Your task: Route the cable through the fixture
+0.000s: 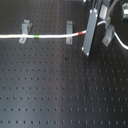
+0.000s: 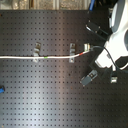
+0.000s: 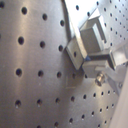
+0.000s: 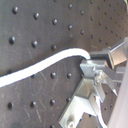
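Note:
The cable [image 1: 50, 36] is a thin white cord. It runs from the first exterior view's left edge through two metal clips [image 1: 23, 36] [image 1: 69, 35]. Its green band [image 1: 37, 36] lies between them and its red band [image 1: 81, 33] lies just past the second clip. The gripper [image 1: 89, 31] is shut on the cable well past the red band. A third clip [image 1: 107, 34] stands beyond the gripper. In the second exterior view the cable [image 2: 25, 57] meets the gripper [image 2: 89, 49]. The second wrist view shows the cable [image 4: 45, 62] entering the fingers [image 4: 89, 66] above a clip [image 4: 82, 97].
The black perforated board [image 1: 60, 90] fills the scene. A small blue object [image 2: 1, 90] lies at the second exterior view's left edge. The white arm [image 2: 112, 47] hangs over the second exterior view's right. A white cord [image 1: 117, 40] curves past the third clip.

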